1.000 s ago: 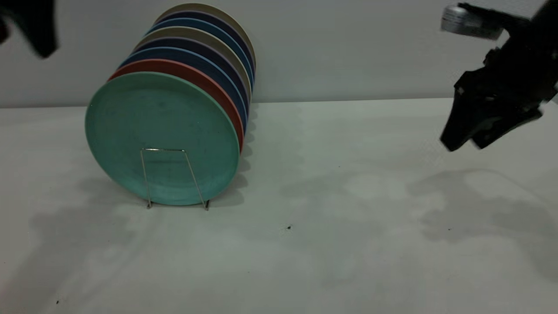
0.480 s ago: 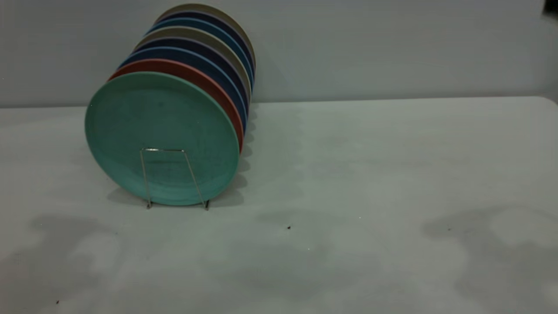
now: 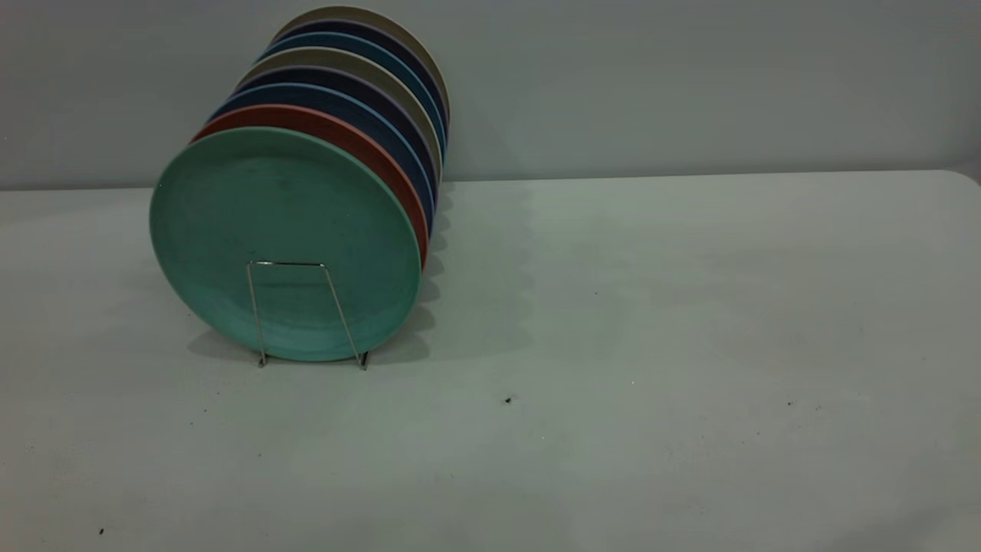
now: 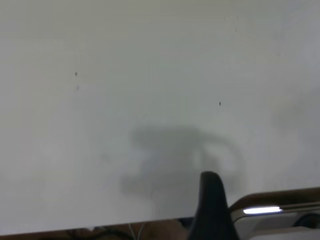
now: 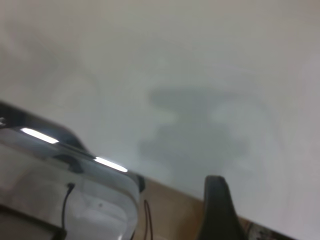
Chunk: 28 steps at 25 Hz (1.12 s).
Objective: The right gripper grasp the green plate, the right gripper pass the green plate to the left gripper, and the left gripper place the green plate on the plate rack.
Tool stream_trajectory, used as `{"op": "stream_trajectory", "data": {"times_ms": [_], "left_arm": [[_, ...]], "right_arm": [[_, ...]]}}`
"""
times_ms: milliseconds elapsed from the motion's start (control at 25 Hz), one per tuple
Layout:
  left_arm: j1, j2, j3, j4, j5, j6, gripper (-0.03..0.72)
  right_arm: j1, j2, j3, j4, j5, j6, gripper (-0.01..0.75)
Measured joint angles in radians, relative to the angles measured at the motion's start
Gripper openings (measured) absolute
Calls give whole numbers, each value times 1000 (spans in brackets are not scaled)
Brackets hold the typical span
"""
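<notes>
The green plate [image 3: 283,230] stands on edge at the front of a row of plates in the plate rack, whose front wire loop [image 3: 287,263] crosses the plate's lower face. Neither gripper shows in the exterior view. The left gripper [image 4: 212,200] appears in the left wrist view only as a dark part over the bare white table near its edge, far from the plate. The right gripper [image 5: 217,205] appears likewise in the right wrist view, above the table edge. Neither holds anything that I can see.
Behind the green plate stand a salmon-pink plate [image 3: 368,149], several dark blue plates [image 3: 383,126] and beige ones [image 3: 418,54], all leaning the same way. The white table [image 3: 651,307] reaches the grey back wall. A grey housing [image 5: 75,200] lies beyond the table edge.
Both arms have left the exterior view, the right one from the upper right and the left one from the upper left. Their shadows on the table now fall near its front edge. The plates have not moved.
</notes>
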Motion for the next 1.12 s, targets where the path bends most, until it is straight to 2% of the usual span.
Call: {"op": "stream_trajectory", "data": {"times_ms": [280,600,920,1120], "left_arm": [[0,-331,184,-3,50,2,585],[0,-579,279,-3,104,17,585],[0,-808,313,-3,109,33,585],[0,-844,319,-35,109,102,585]], "right_arm": [[4,-240,234,50,6,-65,509],[4,-576,454,127,-48,-201,508],[4,-857,565,136,-72,-261,496],[4,-936,576,145,-90,-262,496]]}}
